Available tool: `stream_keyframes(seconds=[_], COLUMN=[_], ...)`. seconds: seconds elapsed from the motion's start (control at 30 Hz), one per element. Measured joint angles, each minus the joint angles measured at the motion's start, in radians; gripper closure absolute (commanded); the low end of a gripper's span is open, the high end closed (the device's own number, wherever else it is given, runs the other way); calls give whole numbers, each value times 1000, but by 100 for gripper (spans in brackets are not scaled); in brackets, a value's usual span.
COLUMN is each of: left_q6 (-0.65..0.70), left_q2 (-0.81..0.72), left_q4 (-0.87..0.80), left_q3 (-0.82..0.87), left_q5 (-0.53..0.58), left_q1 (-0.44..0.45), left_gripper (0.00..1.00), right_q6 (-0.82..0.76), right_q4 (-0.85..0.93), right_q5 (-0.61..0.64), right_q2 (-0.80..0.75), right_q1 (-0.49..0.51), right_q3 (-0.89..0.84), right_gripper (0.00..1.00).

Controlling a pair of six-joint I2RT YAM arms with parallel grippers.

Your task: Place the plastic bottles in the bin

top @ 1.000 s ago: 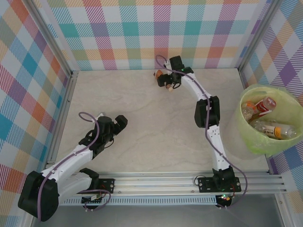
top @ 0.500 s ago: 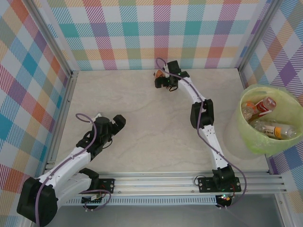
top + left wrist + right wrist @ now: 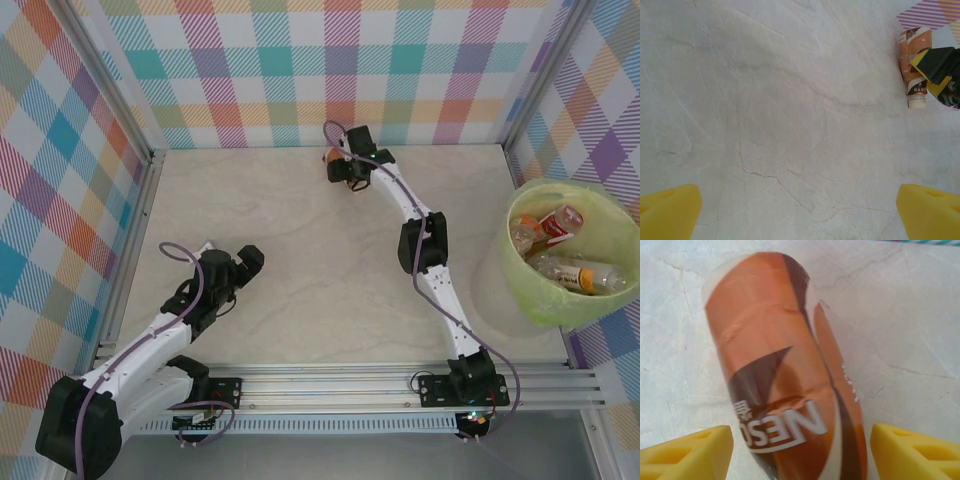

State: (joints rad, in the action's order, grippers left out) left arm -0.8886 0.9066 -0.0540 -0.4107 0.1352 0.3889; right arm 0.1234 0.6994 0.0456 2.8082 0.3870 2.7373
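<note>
Item: brown-and-orange-labelled plastic bottle [image 3: 785, 375] with a white cap, lying on its side on the pale marbled tabletop [image 3: 300, 230], near the far checked wall [image 3: 300, 80]. Right gripper [image 3: 800, 450] straddles it, one yellow finger close on each side; whether the fingers press the bottle cannot be told. Left gripper [image 3: 800, 215] is over bare tabletop at near left, jaws spread wide and holding nothing. Pale yellow-green round plastic bin [image 3: 520, 290] sits at the right edge, well apart, holding several clear bottles with red and orange labels [image 3: 565, 250].

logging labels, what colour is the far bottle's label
Orange and dark brown label; best in right wrist view.
</note>
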Motion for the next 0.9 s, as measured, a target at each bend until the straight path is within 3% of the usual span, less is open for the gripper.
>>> stream_keyframes(seconds=[0.2,0.37,0.57,0.7,0.9], left_q6=[-9,-10,-13,-13,-14], left_q2=[-39,-69,-130,-172,-194], left_q4=[0,-4,-26,-46,-52], left_q3=[29,35,48,71,86], left_q5=[3,7,10,16,16], left_q1=[0,0,0,-2,-2], left_gripper=[0,0,0,0,0], right_q6=[-5,-5,-3,-2,2], right_q4=[69,68,16,-52,-95], right_q5=[43,84,100,83,43], right_q2=[0,-63,-340,-549,-611], right_q1=[8,13,19,32,40], right_q3=[0,-100,-550,-862,-945], right_gripper=[49,56,53,40,31])
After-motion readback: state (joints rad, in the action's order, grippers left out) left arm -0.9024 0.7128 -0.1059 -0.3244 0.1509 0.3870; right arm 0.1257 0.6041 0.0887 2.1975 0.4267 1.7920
